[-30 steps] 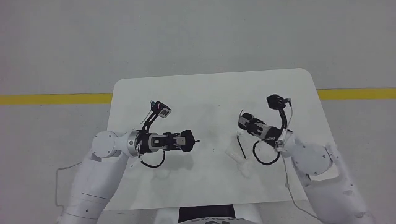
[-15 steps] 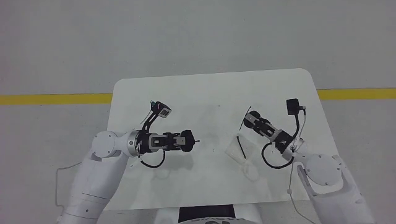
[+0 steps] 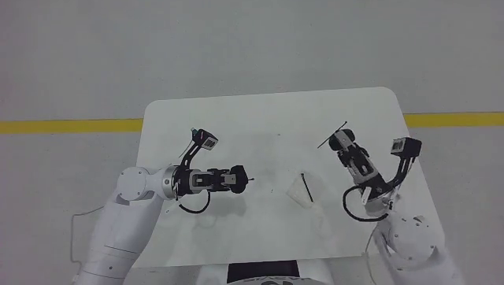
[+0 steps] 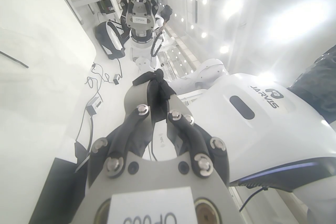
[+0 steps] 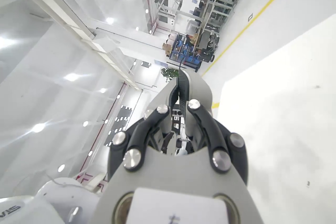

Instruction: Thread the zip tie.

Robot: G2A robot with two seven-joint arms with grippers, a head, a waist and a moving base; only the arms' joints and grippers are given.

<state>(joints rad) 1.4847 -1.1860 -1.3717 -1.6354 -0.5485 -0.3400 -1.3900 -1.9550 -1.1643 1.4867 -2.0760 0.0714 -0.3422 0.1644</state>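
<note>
One zip tie pinched in the right gripper (over table).

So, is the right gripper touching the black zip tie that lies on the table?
Apart. The top view shows bare table between the lying zip tie and the right gripper, which holds a second zip tie.

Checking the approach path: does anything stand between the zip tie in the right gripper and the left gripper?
Nothing visible does. The zip tie in the right gripper faces the left gripper across the table; a second tie lies flat on it, beside that line.
</note>
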